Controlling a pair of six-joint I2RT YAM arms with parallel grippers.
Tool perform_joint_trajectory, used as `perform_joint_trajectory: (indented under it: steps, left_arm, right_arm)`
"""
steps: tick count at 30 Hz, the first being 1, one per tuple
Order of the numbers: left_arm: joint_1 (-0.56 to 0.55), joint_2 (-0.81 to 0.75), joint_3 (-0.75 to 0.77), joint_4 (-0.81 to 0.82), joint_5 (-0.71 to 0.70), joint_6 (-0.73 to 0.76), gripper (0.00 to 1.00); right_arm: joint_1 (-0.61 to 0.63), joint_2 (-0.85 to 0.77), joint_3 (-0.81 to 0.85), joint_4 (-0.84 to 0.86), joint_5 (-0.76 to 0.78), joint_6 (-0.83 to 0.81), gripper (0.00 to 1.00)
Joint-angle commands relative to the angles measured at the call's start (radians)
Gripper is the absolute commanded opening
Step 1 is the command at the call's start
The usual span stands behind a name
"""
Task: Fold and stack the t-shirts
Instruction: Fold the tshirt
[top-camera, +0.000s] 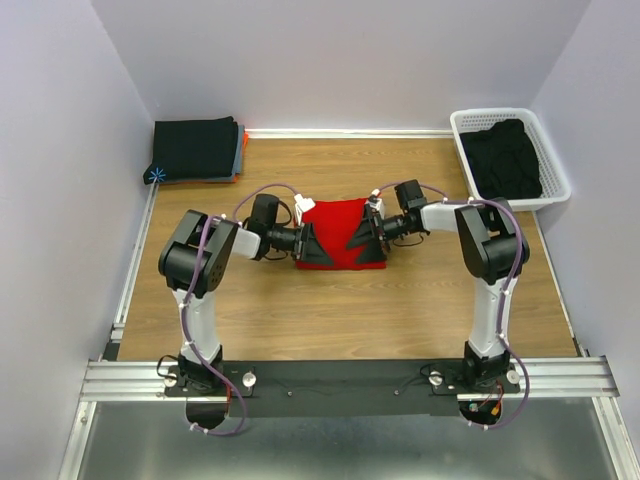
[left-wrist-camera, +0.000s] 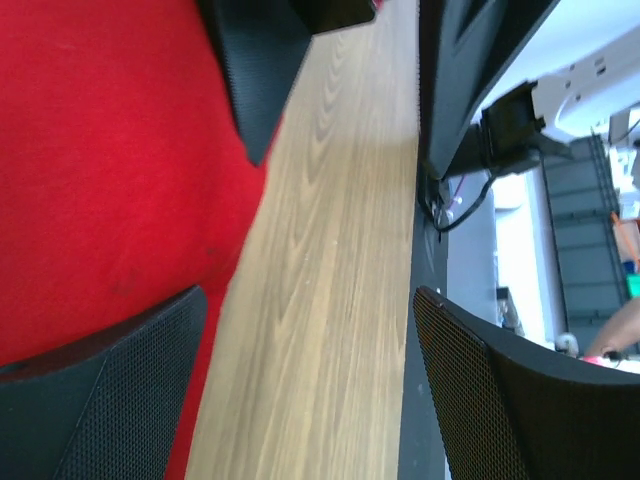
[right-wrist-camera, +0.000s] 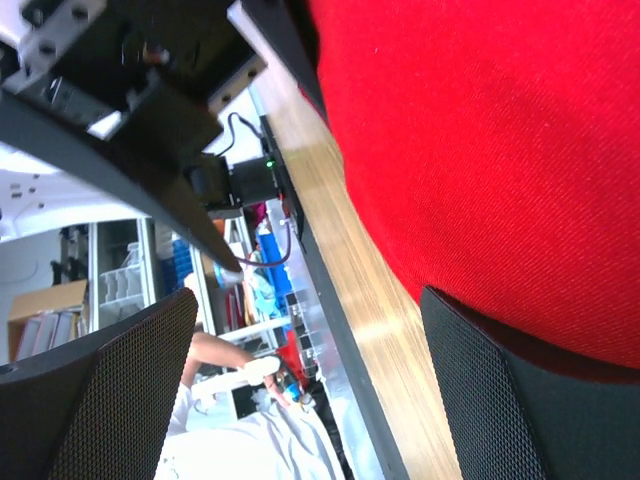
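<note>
Left gripper (top-camera: 308, 245) and right gripper (top-camera: 368, 238) both stand wide open, facing each other low over the red shirt (top-camera: 338, 225) at the middle of the bench (top-camera: 330, 310). Each wrist view shows one finger over the red cloth and the other against the room beyond the bench, with nothing pinched between them. Whether the fingers touch the cloth cannot be told.

The red shirt lies as a compact, roughly square block, so it looks already folded, or nearly so. The grippers sit at its left and right edges, which suggests either a last tidy of the fold or the start of a lift.

At the far left corner sits a stack (top-camera: 197, 148) of folded shirts with a black one on top and the edges of other layers showing beneath it. That part of the job looks done.

At the far right, the basket (top-camera: 552, 160) holds crumpled black shirts (top-camera: 505, 160), unfolded. How many are in it cannot be told.

So the task seems past its midpoint: the red shirt has yet to join the stack, and the basket's contents have yet to be folded and stacked.
</note>
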Motion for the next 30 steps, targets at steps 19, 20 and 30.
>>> perform_joint_trajectory:
  steps: [19,20,30]
  left_arm:
    - [0.088,-0.186,0.055,-0.033,-0.027,-0.017,0.93]
    - [0.09,-0.169,0.064,-0.018,-0.043,-0.032,0.93]
    - [0.131,-0.014,0.014,0.108,-0.1,-0.111,0.93]
  right_arm:
    - [0.076,-0.054,0.152,0.057,0.045,0.076,1.0]
    - [0.082,-0.04,0.155,0.077,0.05,0.09,1.0]
    - [0.096,0.161,0.114,0.14,0.122,0.109,1.0]
